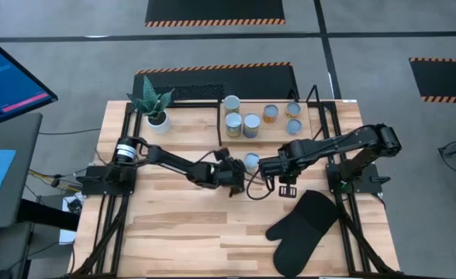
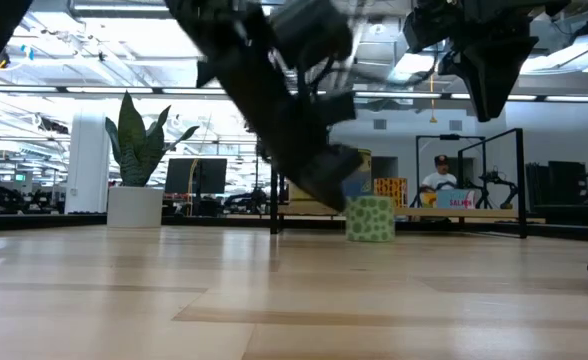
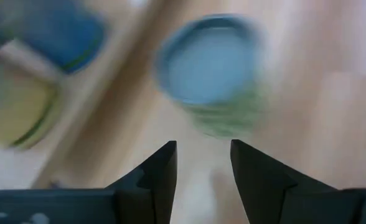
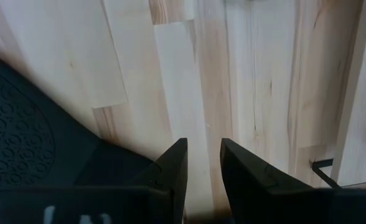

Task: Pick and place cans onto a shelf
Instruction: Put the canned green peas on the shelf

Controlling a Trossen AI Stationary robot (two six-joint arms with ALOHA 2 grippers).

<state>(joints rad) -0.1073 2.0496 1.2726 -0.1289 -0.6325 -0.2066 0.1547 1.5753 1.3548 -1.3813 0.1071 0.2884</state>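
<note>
A can (image 1: 251, 161) with a pale blue top and green label stands upright on the table's wood, just in front of the shelf (image 1: 281, 133); it also shows in the low view (image 2: 371, 219). My left gripper (image 1: 240, 172) is open and tilted down, its fingertips just short of the can (image 3: 214, 74), touching nothing. Several more cans, among them one (image 1: 233, 122) at the left, stand on the shelf's wood base. My right gripper (image 1: 287, 188) hangs above the table right of the loose can, pointing down, its fingers (image 4: 203, 144) a little apart and empty.
A black oven mitt (image 1: 302, 225) lies at the near right, partly under my right gripper's view (image 4: 27, 143). A white pot with a green plant (image 1: 157, 116) stands at the far left. Bare wood lies at the near left (image 1: 174, 225).
</note>
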